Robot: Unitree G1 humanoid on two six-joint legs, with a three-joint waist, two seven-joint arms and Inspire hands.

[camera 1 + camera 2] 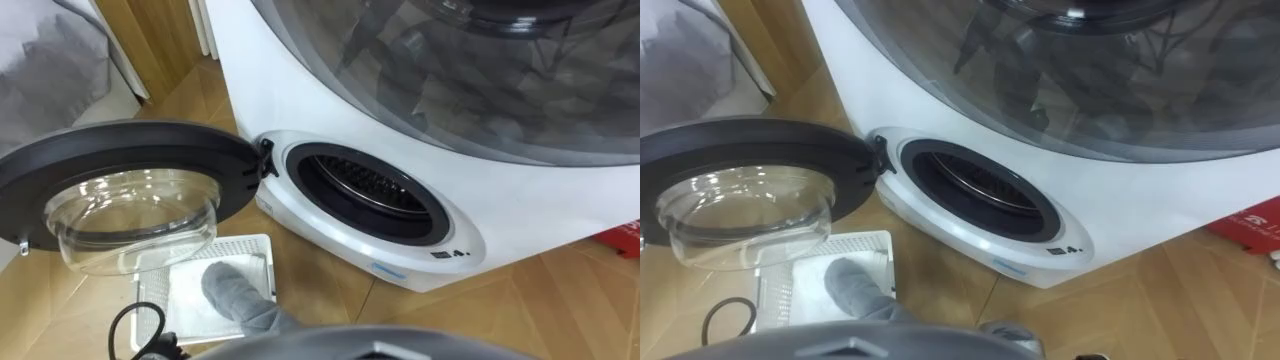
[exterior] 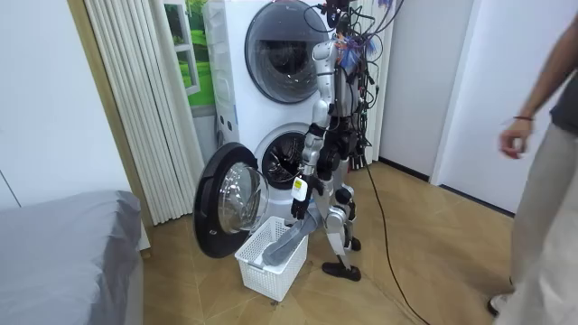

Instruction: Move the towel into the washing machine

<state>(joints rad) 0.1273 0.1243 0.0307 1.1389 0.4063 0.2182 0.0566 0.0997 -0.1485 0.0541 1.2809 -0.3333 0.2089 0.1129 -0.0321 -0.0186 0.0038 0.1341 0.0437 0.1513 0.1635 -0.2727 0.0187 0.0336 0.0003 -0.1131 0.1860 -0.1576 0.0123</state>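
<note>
A grey towel [image 1: 235, 295] rises out of a white laundry basket [image 1: 255, 250] on the floor at my lower left. In the room view my left hand [image 2: 301, 200] hangs at my side, open at the top of the towel [image 2: 284, 242], whose lower end still lies in the basket [image 2: 262, 271]. I stand right in front of the white washing machine [image 1: 330, 110]. Its round drum opening [image 1: 365, 190] is dark and shows nothing inside. The black-rimmed glass door [image 1: 130, 190] is swung wide open to the left, above the basket.
A second drum with a shut door [image 2: 280, 50] is stacked above. A grey bed [image 2: 63, 253] and a curtain [image 2: 135, 108] stand at the room view's left. A person [image 2: 542, 162] stands at the room view's right. A red object [image 1: 625, 238] lies right of the machine.
</note>
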